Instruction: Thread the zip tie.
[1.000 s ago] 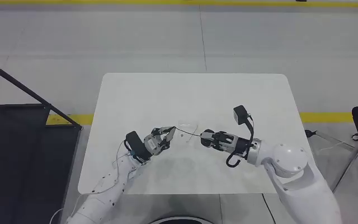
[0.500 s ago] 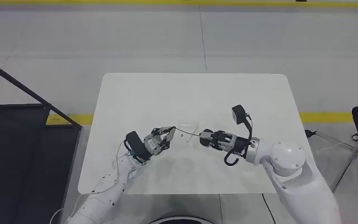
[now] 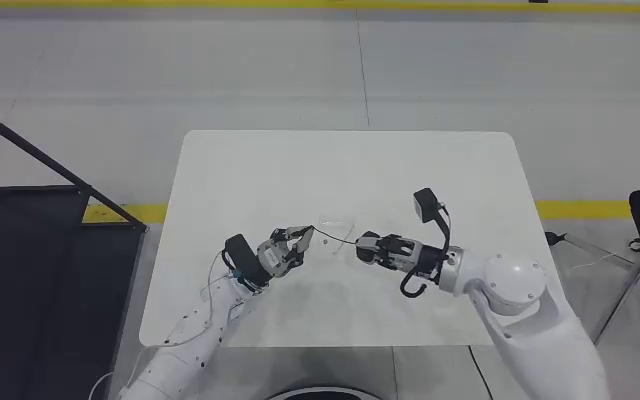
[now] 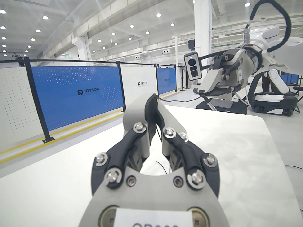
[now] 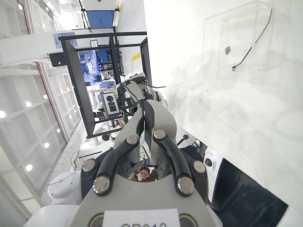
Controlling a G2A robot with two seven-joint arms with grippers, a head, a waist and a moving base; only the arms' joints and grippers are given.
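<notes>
A thin black zip tie (image 3: 332, 239) stretches above the middle of the white table (image 3: 420, 170), between my two grippers. My left gripper (image 3: 298, 237) holds one end and is shut on it; in the left wrist view its fingers (image 4: 155, 103) are pressed together, with a thin black strand hanging below them. My right gripper (image 3: 360, 246) faces it from the other side, shut on the other end, with a black strip pinched between its pads (image 5: 144, 106). A short piece of the tie (image 5: 158, 86) sticks out of the far left gripper.
A small clear plastic box (image 3: 336, 222) sits on the table between the two grippers, beneath the held tie; in the right wrist view this box (image 5: 236, 41) holds another black zip tie (image 5: 251, 49). Bare table lies all around.
My right arm has crept slightly toward the left gripper, narrowing the gap. The left arm has stayed still.
</notes>
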